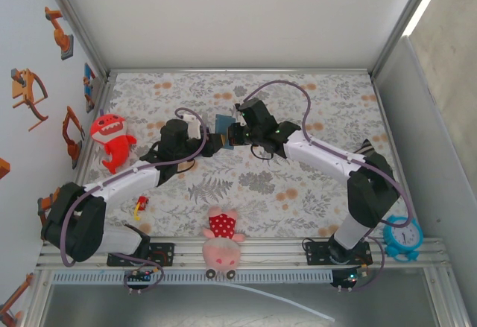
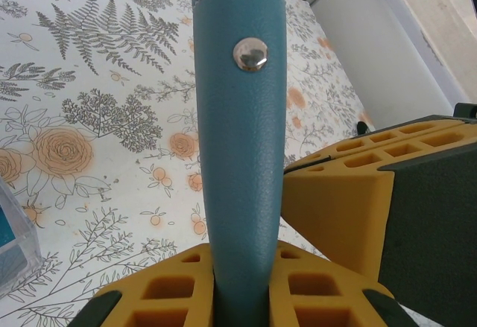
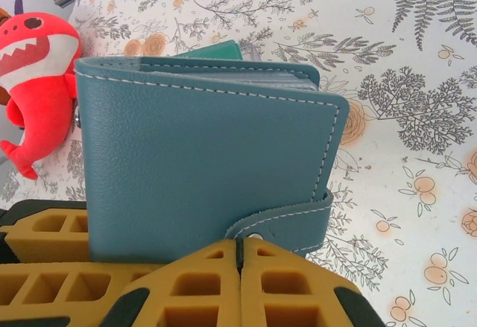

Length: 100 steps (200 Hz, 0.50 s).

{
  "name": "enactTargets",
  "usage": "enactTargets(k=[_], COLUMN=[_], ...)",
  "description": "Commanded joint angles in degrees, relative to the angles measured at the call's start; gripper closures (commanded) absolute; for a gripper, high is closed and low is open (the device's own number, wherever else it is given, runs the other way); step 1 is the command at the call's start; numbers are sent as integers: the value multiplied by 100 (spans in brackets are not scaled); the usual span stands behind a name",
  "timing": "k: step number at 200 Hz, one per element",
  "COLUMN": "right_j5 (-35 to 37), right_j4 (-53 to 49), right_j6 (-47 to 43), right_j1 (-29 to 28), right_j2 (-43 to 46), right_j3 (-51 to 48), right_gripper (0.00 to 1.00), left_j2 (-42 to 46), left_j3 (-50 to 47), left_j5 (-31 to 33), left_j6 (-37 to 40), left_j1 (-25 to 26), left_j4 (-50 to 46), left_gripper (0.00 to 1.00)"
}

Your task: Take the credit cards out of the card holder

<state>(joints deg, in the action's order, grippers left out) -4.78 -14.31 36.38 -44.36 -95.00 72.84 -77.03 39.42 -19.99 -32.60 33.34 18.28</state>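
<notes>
While left fingers (image 2: 173,297) clamp the slate-blue leather bi-fold card holder (image 3: 201,156), right fingers (image 3: 195,291), pinched together at its five-o'clock strap (image 3: 292,219), should unsnap it.

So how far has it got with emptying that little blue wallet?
Early days. Done: the card holder is held off the table in the left gripper. In hand: the right gripper is shut at the snap strap, which looks fastened. Left: opening it and pulling out the cards, only clear sleeves peeking from the top.
</notes>
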Motion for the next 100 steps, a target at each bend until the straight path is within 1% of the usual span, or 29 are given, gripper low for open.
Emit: enactTargets(k=[1, 100], right_j5=[538, 663], right_j4=[-261, -393], right_j6=[-44, -70], right_j1=[66, 112], right_j2=[102, 171], right_j3=[11, -42], right_gripper=[100, 100], left_j2=[243, 312], left_j3=[99, 92], left_j5=[-271, -203], left_j6=[31, 71], left_j1=[66, 67], left_j4=[285, 233], left_gripper=[100, 100])
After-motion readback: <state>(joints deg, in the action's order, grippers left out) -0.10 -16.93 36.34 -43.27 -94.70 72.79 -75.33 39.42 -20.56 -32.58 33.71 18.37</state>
